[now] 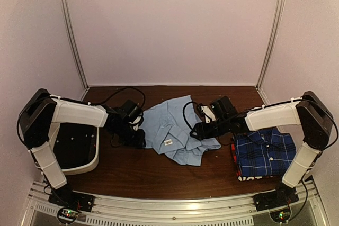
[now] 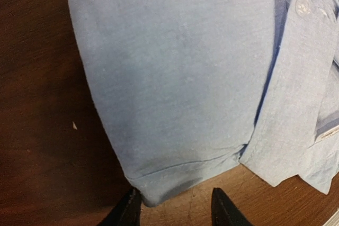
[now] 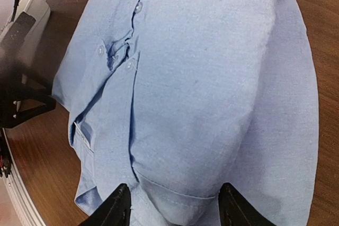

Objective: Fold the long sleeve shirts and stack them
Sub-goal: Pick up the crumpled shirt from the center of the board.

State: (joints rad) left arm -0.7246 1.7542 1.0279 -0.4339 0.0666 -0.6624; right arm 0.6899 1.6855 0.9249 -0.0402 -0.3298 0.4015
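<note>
The light blue shirt [image 1: 175, 130] lies partly folded in the middle of the table. My left gripper [image 1: 139, 135] is at its left edge; in the left wrist view its jaws [image 2: 177, 211] stand apart, the shirt's hemmed corner [image 2: 153, 186] touching the left finger and bare wood in the rest of the gap. My right gripper [image 1: 197, 130] is at the shirt's right side, jaws [image 3: 172, 206] apart astride a folded hem [image 3: 180, 194]. The plaid shirt [image 1: 265, 152] lies folded at the right, on a red and black one [image 1: 234, 163].
A white bin [image 1: 91, 158] with a dark inside stands at the left, under my left arm. The table's front rail [image 1: 175, 205] runs along the near edge. In the right wrist view the left arm's dark parts [image 3: 21, 104] show beyond the shirt.
</note>
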